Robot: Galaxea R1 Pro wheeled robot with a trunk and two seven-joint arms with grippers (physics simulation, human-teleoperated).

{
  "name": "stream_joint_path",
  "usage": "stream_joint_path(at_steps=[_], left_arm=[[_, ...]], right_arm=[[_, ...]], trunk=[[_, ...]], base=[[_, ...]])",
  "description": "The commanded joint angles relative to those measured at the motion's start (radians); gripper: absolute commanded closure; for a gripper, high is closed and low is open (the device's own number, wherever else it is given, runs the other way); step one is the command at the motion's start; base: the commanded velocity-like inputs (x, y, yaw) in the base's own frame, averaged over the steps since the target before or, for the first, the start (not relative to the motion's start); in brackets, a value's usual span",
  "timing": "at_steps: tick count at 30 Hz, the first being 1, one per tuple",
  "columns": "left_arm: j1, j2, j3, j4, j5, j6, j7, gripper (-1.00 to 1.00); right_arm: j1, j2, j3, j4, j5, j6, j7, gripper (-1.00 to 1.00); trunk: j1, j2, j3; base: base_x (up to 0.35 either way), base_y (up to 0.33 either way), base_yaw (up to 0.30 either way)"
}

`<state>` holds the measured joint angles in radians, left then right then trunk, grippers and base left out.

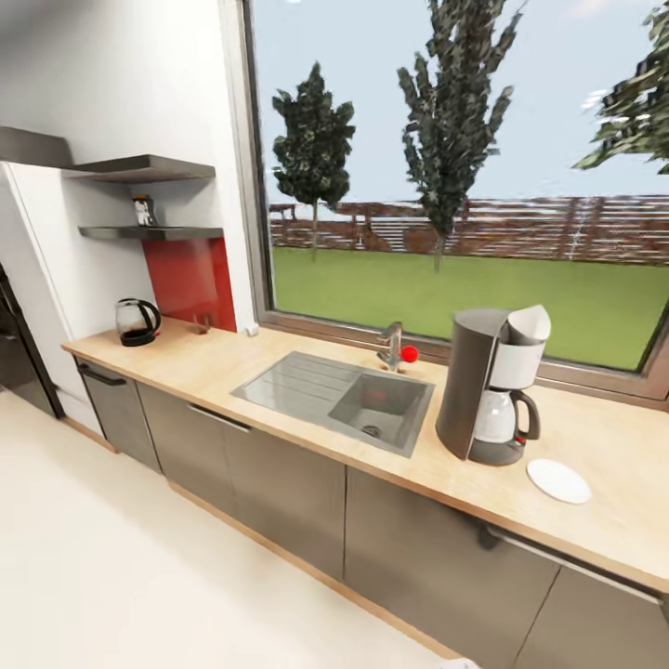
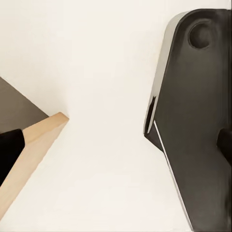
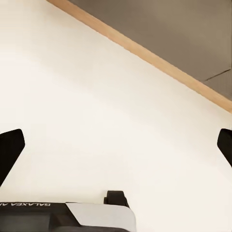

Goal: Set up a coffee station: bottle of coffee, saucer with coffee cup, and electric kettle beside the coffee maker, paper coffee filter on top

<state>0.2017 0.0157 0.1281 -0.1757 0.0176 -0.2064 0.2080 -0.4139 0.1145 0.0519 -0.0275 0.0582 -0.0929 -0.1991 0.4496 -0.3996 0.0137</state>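
Observation:
The coffee maker (image 1: 483,390) stands on the kitchen countertop (image 1: 613,437) to the right of the sink, with a white paper coffee filter (image 1: 528,325) sitting in its top. The white saucer (image 1: 558,480) lies empty just right of it. The electric kettle (image 1: 137,321) stands at the counter's far left end. The bottle of coffee (image 1: 143,210) is on the lower kitchen shelf (image 1: 153,233) above the kettle. The coffee cup is out of view. My left gripper (image 2: 116,145) and right gripper (image 3: 117,145) hang open over the floor, holding nothing.
A steel sink (image 1: 339,395) with a faucet (image 1: 391,346) and a small red object (image 1: 409,354) sits mid-counter. Dark grey cabinets (image 1: 279,483) run below. A large window (image 1: 465,167) is behind. A dark appliance (image 1: 19,353) stands at far left. Pale floor (image 1: 111,576) lies in front.

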Motion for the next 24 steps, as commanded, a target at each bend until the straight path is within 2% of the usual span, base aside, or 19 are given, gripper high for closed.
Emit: stream_joint_path(at_steps=[1,4,8,10,24], left_arm=[[0.001,-0.002,0.003,-0.002,0.001,-0.002,0.000,-1.00],[0.001,-0.004,0.005,-0.005,0.005,-0.003,0.000,-1.00],[-0.014,-0.003,0.013,-0.007,0.090,0.002,0.001,-1.00],[-0.021,0.003,0.011,-0.008,0.113,-0.001,0.001,-1.00],[-0.022,0.001,0.010,-0.011,0.116,-0.007,0.001,-1.00]], right_arm=[[0.000,0.000,0.005,0.001,0.006,-0.001,-0.006,-1.00],[0.000,-0.002,0.006,0.001,0.006,0.000,-0.005,-1.00],[0.014,-0.002,0.006,0.001,0.007,0.001,-0.004,-1.00],[0.018,-0.003,0.007,0.001,0.008,0.001,-0.003,-1.00],[0.020,-0.003,0.008,0.001,0.008,0.001,-0.003,-1.00]], trunk=[[0.000,0.000,0.000],[0.000,0.000,0.000],[0.000,0.000,-0.001],[0.000,0.000,-0.001],[0.000,0.000,-0.013]], base=[[0.000,0.000,0.278],[0.000,0.000,0.278],[0.000,0.000,0.278],[0.028,0.041,0.278],[0.153,0.260,0.256]])
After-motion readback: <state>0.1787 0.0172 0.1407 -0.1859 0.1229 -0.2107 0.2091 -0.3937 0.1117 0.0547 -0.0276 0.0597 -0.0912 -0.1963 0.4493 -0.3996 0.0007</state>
